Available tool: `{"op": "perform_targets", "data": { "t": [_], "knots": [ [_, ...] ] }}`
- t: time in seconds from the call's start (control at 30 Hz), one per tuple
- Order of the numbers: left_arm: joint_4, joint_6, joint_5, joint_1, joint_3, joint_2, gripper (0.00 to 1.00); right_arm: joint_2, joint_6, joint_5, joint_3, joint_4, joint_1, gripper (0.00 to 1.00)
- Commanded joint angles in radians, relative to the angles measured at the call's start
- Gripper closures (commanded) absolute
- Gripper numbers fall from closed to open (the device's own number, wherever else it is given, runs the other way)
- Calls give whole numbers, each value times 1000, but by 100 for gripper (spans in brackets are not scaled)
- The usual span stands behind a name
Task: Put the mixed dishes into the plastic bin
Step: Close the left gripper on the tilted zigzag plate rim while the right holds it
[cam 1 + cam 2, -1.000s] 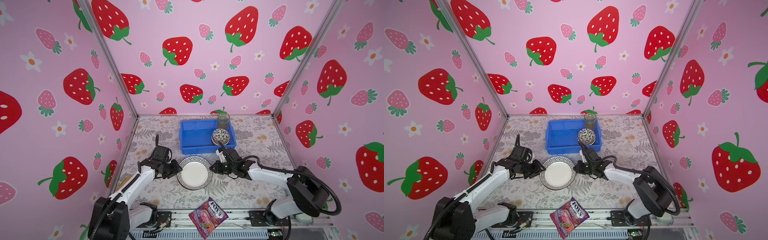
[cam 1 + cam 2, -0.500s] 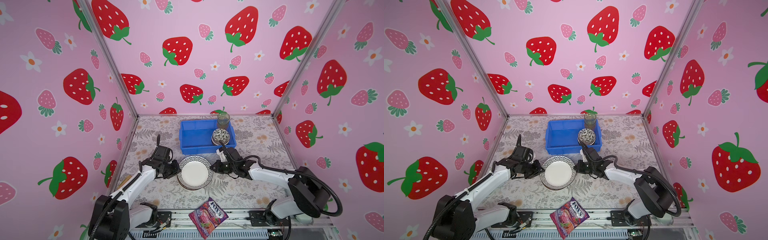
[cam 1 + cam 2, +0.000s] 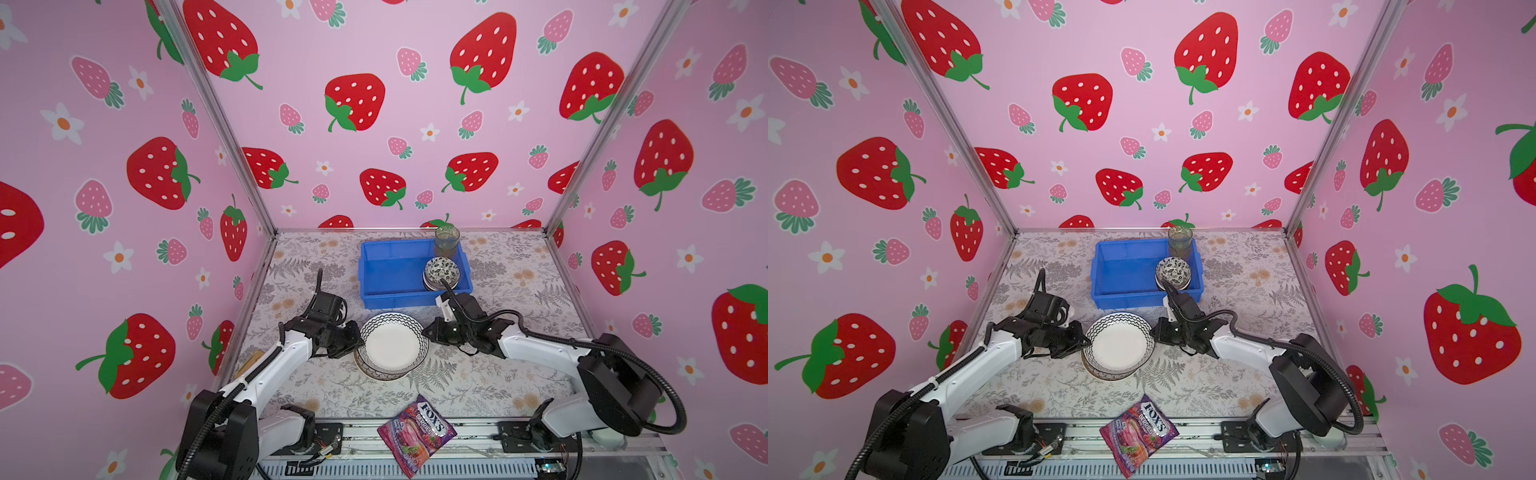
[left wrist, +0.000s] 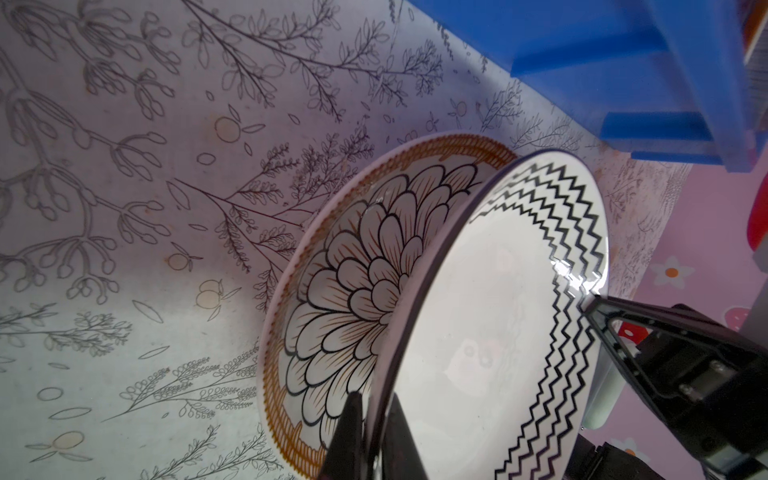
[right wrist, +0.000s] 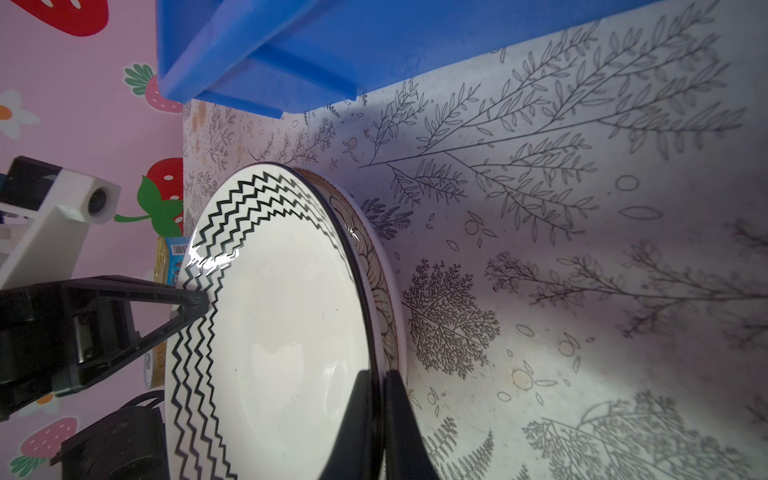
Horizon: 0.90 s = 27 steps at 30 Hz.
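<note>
White arms (image 3: 286,361) reach inward, left end effector (image 3: 360,338) and right end effector (image 3: 426,332) pinching the zigzag plate (image 3: 392,347).

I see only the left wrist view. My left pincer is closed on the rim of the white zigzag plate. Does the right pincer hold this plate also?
Observer: Yes. The right wrist view shows the right pincer shut on the opposite rim of the round white zigzag-rimmed plate.
Operator: Is something already in the bin?
Observer: In both top views, small patterned bowls sit stacked in the near right corner of the rectangular blue plastic bin.
Operator: Anything more?
Observer: A green tinted glass stands upright at its far right corner.
</note>
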Motion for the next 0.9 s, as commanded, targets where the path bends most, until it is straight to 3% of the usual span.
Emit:
{"op": "perform_targets", "data": {
  "t": [0.0, 0.2, 0.5, 0.87],
  "knots": [
    [2, -31, -23, -3, 7, -10, 100, -26, 14, -93, 75, 111, 16, 100],
    [15, -30, -17, -3, 0, -34, 100, -12, 9, -99, 79, 113, 15, 95],
    [48, -36, 4, -2, -13, -77, 100, -38, -2, -82, 68, 100, 9, 64],
    [2, -30, -7, -1, -7, -130, 100, -119, -37, -64, 51, 49, -24, 42]
  ]
}}
